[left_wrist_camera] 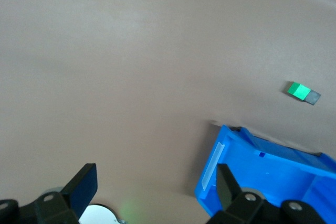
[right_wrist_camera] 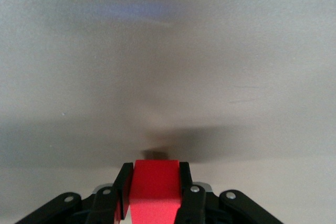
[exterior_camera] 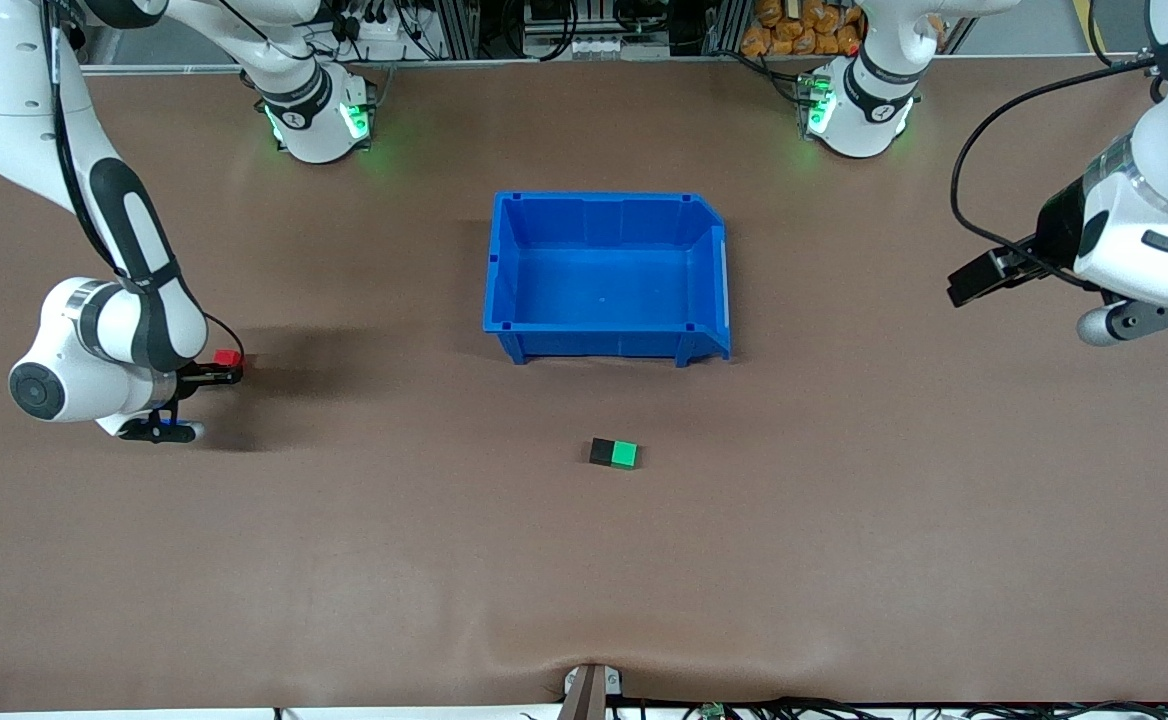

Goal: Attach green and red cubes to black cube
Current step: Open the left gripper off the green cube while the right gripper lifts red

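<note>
green cube touching black cube on worktop; right gripper fingers clamp red cube; left gripper moves, fingers wide.

Your right gripper grips the red cube | bare table lies between it and black cube | blue bin sits off that line.

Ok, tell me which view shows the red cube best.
The right wrist view: the red cube fills the foreground, clamped in the right claw. The front view shows it only as a small red spot at that claw, toward the right arm's end of the table. The left wrist view misses it.
</note>
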`<state>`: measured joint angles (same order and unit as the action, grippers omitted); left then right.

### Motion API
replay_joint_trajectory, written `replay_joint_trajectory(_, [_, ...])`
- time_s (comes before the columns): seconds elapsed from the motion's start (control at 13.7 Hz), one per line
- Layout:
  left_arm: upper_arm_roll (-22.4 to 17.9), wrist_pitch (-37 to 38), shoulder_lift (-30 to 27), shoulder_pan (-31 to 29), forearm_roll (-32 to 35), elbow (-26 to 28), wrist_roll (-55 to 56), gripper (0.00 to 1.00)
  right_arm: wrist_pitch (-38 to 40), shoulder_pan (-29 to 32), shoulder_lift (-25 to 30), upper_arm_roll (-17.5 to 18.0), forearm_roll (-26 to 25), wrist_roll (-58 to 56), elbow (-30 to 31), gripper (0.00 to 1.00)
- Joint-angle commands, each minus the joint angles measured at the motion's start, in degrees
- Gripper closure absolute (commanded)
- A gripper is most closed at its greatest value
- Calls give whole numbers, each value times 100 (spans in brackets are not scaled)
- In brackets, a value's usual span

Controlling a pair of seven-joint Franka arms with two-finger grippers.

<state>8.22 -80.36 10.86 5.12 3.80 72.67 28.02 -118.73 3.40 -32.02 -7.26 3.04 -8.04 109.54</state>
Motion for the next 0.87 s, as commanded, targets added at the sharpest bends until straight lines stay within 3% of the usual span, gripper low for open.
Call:
replay_joint_trajectory(0.0, [13,29,-312,-28,139,195,-296,0,105,30,30,49,39,232,-82,100])
replay_joint_trajectory(0.8, [-39,12,-681,-407,42,334,-1306,0,96,12,30,84,74,1190,-179,100])
